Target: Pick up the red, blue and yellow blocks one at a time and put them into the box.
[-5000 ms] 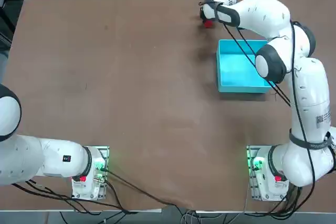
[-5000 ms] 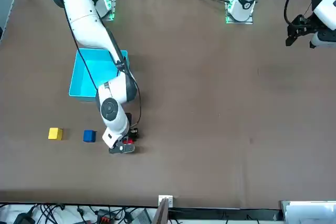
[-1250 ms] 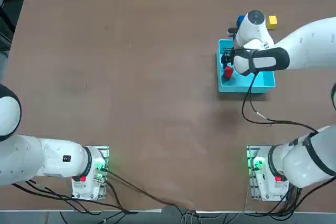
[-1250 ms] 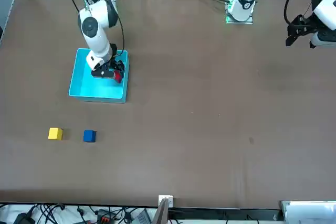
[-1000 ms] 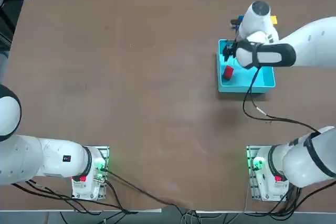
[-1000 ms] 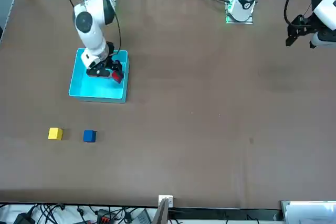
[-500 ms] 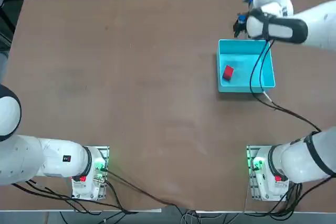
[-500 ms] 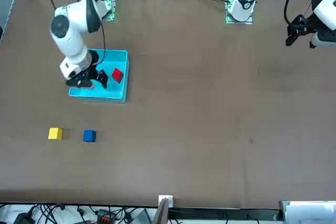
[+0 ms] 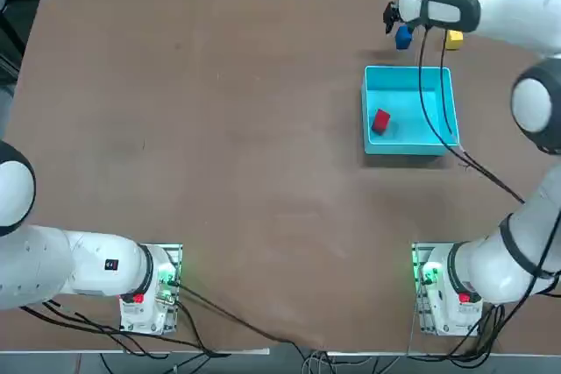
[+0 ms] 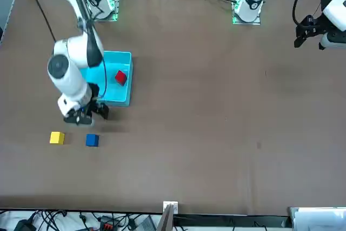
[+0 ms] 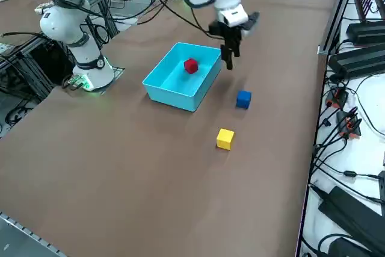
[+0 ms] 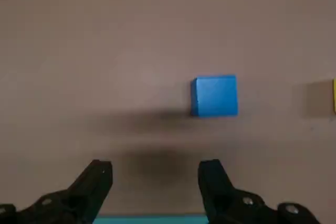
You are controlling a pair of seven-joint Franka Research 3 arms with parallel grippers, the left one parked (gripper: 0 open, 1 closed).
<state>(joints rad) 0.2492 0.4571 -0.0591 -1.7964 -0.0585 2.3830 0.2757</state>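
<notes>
While the red block (image 9: 380, 120) lies in the box (image 9: 436, 135) near the table's far right edge, my right gripper (image 12: 155, 174) hangs spread wide and empty, short of the blue block (image 12: 215, 95); the yellow block (image 11: 225, 138) sits beside it.

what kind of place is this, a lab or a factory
Most likely a robotics lab: robot arms bolted to a brown table, cable bundles along its edge, and only toy-sized blocks beside a small box.

No text, label or number can be read anywhere — on blocks, box or table.
</notes>
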